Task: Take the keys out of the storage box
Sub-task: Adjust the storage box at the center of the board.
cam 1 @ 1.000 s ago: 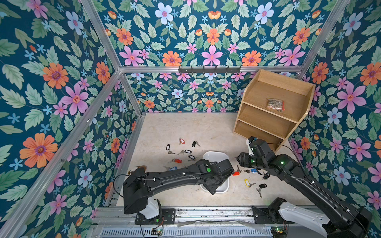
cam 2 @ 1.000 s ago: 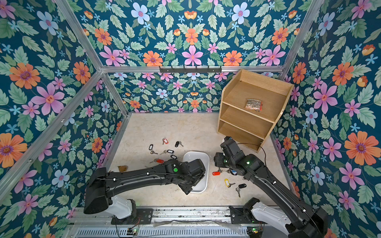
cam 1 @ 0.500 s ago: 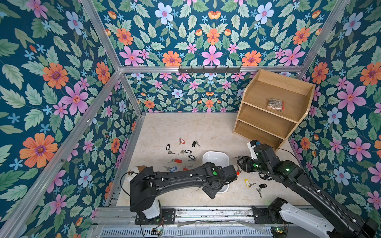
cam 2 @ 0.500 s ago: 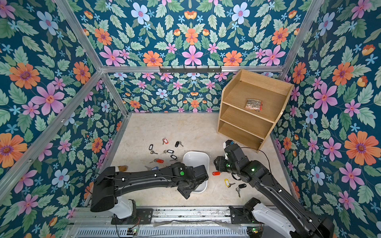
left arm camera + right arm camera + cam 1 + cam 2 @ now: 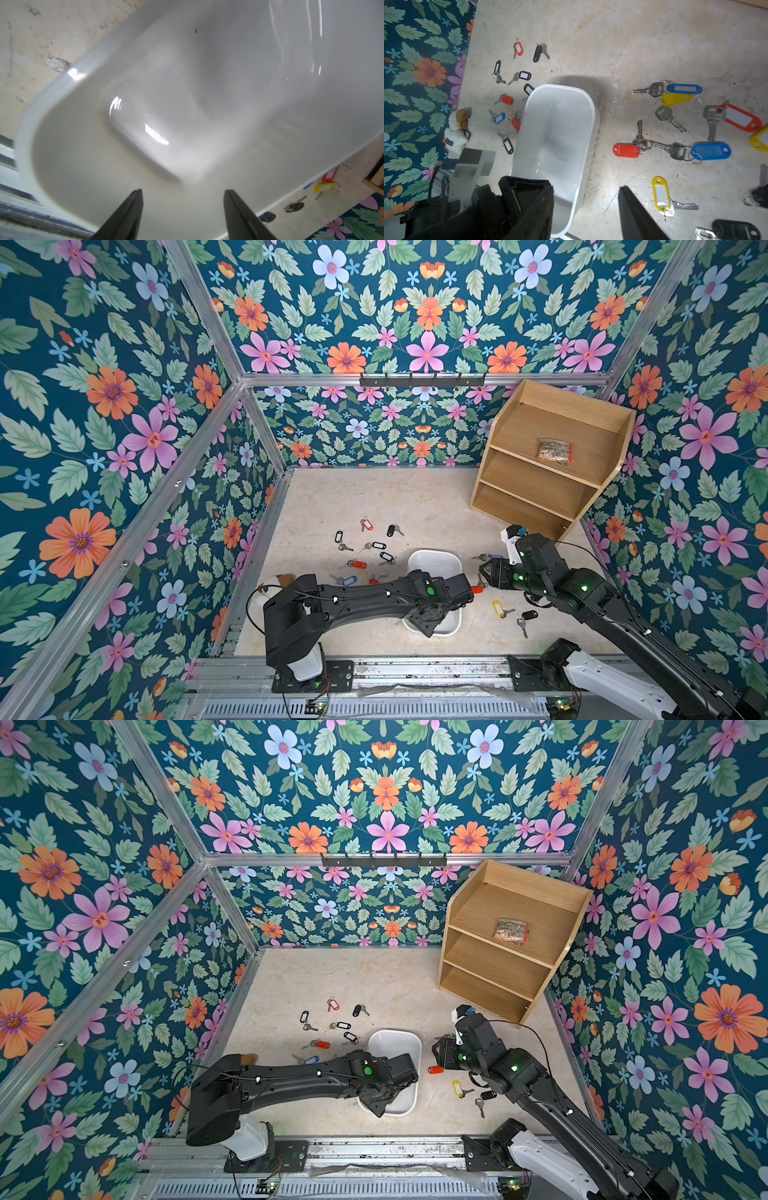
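Storage box [image 5: 435, 561] looks empty, both grippers bare
Left gripper [image 5: 182, 190] hangs right over the box's near end, jaws wide, only bare white floor beneath them; right gripper [image 5: 586, 187], jaws apart and holding nothing, hovers just beside the box wall, the keys [image 5: 626, 150] scattered on the table [image 5: 612, 41] below and beyond it; removal seems finished, so next both arms need only lift clear

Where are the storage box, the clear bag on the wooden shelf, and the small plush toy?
storage box [image 5: 556, 133]: right wrist view, on its bare inner floor.
clear bag [image 5: 554, 451]: in a top view, on the middle of the bag.
plush toy [image 5: 456, 136]: right wrist view, on its white body.
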